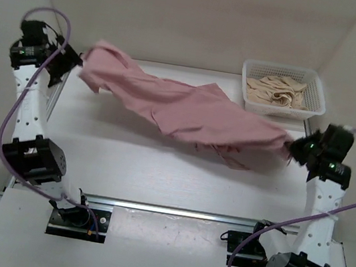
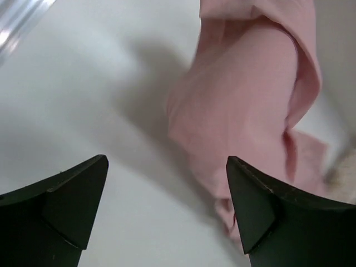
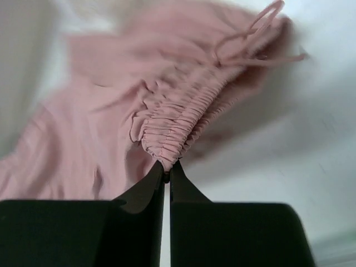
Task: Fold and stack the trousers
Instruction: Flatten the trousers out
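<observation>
The dusty-pink trousers (image 1: 188, 111) hang stretched across the table from far left to right, sagging in the middle. My right gripper (image 1: 292, 149) is shut on the gathered waistband (image 3: 172, 125); its fingertips (image 3: 167, 167) pinch the band's edge, and the drawstring (image 3: 250, 39) trails beyond it. My left gripper (image 1: 74, 61) is at the far left, beside the leg end (image 1: 98, 60). In the left wrist view that gripper (image 2: 167, 162) stands wide open with nothing between its fingers, and the pink fabric (image 2: 245, 100) lies ahead of it to the right, clear of the jaws.
A white mesh basket (image 1: 316, 84) holding crumpled beige cloth (image 1: 276, 91) stands at the back right, just behind my right gripper. White walls enclose the table on the left, back and right. A metal rail (image 1: 172, 210) runs along the near edge.
</observation>
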### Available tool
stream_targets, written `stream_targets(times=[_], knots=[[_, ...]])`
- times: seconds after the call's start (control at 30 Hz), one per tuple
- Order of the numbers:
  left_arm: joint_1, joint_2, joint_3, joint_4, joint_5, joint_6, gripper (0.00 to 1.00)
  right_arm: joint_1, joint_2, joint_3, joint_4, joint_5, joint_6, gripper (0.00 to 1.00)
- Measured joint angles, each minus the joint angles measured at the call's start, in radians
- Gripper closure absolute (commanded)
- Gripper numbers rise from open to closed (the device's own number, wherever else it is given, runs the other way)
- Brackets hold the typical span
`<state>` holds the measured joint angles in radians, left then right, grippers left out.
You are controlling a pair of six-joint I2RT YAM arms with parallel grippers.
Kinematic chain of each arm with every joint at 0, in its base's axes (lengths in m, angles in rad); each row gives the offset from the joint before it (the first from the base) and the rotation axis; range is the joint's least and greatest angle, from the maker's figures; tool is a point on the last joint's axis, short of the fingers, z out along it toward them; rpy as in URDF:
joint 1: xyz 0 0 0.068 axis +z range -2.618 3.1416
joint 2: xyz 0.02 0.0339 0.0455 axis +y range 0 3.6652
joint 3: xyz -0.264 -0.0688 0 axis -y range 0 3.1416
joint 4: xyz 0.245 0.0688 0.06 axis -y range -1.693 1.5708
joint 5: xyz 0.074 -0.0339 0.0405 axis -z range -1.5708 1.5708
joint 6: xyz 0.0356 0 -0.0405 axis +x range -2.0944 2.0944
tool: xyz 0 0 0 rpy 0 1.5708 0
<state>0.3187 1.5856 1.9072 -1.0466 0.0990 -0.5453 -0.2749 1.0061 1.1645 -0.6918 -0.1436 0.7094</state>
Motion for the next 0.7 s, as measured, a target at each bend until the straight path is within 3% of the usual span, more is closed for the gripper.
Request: stream_targets(times=[0.1, 0.17, 0.27, 0.3, 0.33, 0.37, 0.4, 0.47, 0.6, 0.7], knots=[[0.006, 0.040, -0.217, 0.004, -0.042, 0.023, 0.00, 0.000, -0.094, -0.269, -0.082, 0.050, 0.024, 1.00], [0.012, 0.056, -0.351, -0.003, -0.058, 0.037, 0.24, 0.000, -0.151, -0.388, -0.142, 0.072, 0.043, 1.00], [0.020, 0.060, -0.425, -0.008, -0.065, 0.047, 0.61, 0.000, -0.192, -0.412, -0.180, 0.100, 0.048, 1.00], [0.021, 0.060, -0.428, -0.004, -0.067, 0.048, 0.61, 0.000, -0.192, -0.403, -0.175, 0.108, 0.046, 1.00], [0.023, 0.059, -0.429, 0.008, -0.068, 0.058, 0.59, 0.000, -0.185, -0.391, -0.173, 0.113, 0.043, 1.00], [0.024, 0.059, -0.431, 0.019, -0.069, 0.063, 0.49, 0.000, -0.172, -0.372, -0.171, 0.116, 0.040, 1.00], [0.024, 0.060, -0.438, 0.034, -0.068, 0.066, 0.18, 0.000, -0.155, -0.352, -0.161, 0.116, 0.035, 1.00], [0.024, 0.070, -0.451, 0.054, -0.056, 0.070, 0.02, 0.000, -0.120, -0.312, -0.137, 0.114, 0.015, 1.00], [0.009, 0.175, -0.437, 0.087, -0.026, 0.058, 0.00, 0.000, -0.050, -0.254, -0.086, 0.087, -0.031, 1.00], [-0.027, 0.332, -0.347, 0.095, -0.008, 0.035, 0.01, 0.000, -0.001, -0.242, -0.060, 0.065, -0.053, 1.00]])
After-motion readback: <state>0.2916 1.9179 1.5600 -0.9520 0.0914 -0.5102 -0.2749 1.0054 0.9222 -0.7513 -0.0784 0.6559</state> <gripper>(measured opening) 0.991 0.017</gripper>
